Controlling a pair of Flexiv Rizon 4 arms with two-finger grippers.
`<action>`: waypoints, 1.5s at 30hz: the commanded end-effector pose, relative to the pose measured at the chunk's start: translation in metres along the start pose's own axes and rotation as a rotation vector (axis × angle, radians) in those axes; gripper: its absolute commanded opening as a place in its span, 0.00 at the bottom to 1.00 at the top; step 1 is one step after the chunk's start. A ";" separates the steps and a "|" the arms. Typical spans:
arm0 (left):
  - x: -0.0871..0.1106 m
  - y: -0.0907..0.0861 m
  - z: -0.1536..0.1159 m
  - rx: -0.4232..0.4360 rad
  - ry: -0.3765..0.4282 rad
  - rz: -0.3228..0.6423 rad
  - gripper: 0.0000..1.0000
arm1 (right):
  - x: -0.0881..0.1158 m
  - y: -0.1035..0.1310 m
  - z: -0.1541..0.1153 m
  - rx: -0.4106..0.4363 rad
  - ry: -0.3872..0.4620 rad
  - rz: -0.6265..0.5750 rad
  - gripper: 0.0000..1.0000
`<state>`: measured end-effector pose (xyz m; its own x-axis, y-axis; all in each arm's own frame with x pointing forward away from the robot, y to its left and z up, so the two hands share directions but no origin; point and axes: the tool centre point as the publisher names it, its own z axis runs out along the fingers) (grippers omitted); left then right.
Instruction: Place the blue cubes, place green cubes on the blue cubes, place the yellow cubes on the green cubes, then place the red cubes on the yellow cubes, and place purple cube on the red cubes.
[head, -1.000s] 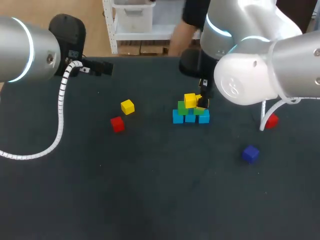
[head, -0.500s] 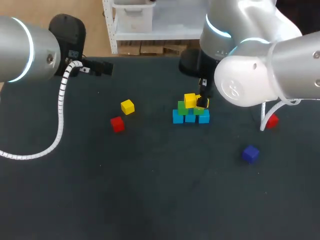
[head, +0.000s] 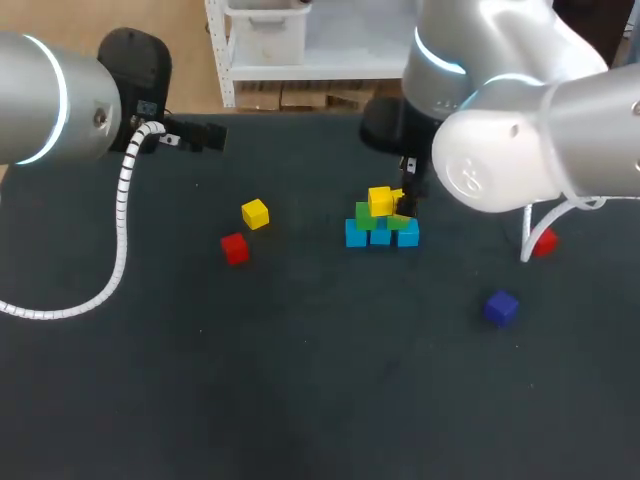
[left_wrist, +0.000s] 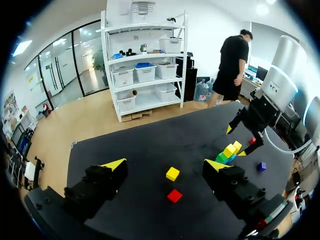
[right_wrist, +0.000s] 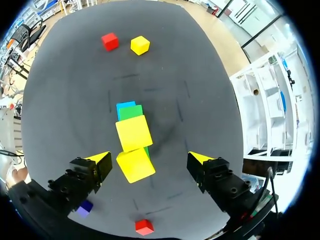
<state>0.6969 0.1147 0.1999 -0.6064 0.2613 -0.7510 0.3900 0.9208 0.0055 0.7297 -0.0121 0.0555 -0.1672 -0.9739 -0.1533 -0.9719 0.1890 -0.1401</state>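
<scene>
Right gripper: The right gripper (right_wrist: 150, 161) hangs directly over the stack, its fingers spread wide and gripping nothing.
Beneath it: Two stacked yellow cubes (right_wrist: 133, 132) form the top layer. The one below the gap between the fingers is turned slightly askew, and neither finger touches it.
Middle layer: The green cubes (head: 365, 215) carry the yellow pair.
Base: The blue cubes (head: 380, 237) stand in a row of three on the table (head: 300, 380), a little right of its centre.
Loose to the left: A loose yellow cube (head: 255, 213) and the left red cube (head: 234, 247) lie near each other, well apart from the stack.
Loose to the right: The right red cube (head: 543, 242) sits beside the right arm's white cable. The purple cube (head: 501, 307) lies nearer the front edge, apart from everything else.
Left gripper: The left gripper (left_wrist: 165, 165) is also released and empty, its fingers parted. It is held near the table's rear left edge, with the loose yellow and red cubes ahead of it and the stack farther off.
</scene>
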 end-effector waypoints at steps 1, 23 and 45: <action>0.000 0.001 0.000 0.003 0.001 0.000 1.00 | 0.004 0.001 -0.001 0.003 0.007 -0.003 1.00; 0.000 0.001 0.000 0.003 0.001 0.000 1.00 | 0.002 -0.006 0.003 0.031 0.015 0.014 0.96; 0.000 0.001 0.000 0.003 0.001 0.000 1.00 | -0.003 -0.004 0.002 0.053 0.018 0.036 0.94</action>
<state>0.6969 0.1147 0.1999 -0.6064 0.2613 -0.7510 0.3900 0.9208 0.0055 0.7369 -0.0100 0.0539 -0.2044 -0.9687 -0.1409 -0.9564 0.2283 -0.1820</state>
